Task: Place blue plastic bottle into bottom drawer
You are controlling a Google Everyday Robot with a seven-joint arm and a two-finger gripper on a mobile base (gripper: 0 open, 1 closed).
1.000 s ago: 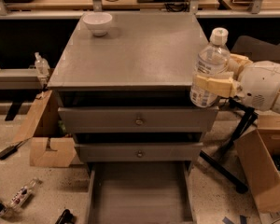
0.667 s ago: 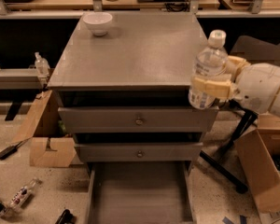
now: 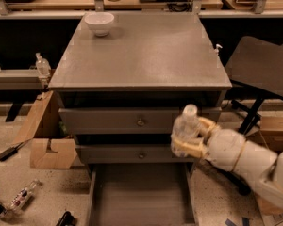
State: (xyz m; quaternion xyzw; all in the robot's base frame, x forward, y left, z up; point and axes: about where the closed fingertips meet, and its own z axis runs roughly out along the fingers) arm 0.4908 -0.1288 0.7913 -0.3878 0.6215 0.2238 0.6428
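The hand [image 3: 187, 140], reaching in from the right, pinches the blue plastic bottle [image 3: 184, 126] between its tan fingers [image 3: 192, 149]; the bottle stands nearly upright, cap up, in front of the right ends of the two upper drawers [image 3: 113, 121]. Below it and a little to the left, the bottom drawer [image 3: 141, 192] stands pulled out toward the near side; a white bowl [image 3: 99, 22] sits at the far left of the tabletop [image 3: 146, 55]; a small red-labelled bottle [image 3: 21, 197] lies on the floor, near left.
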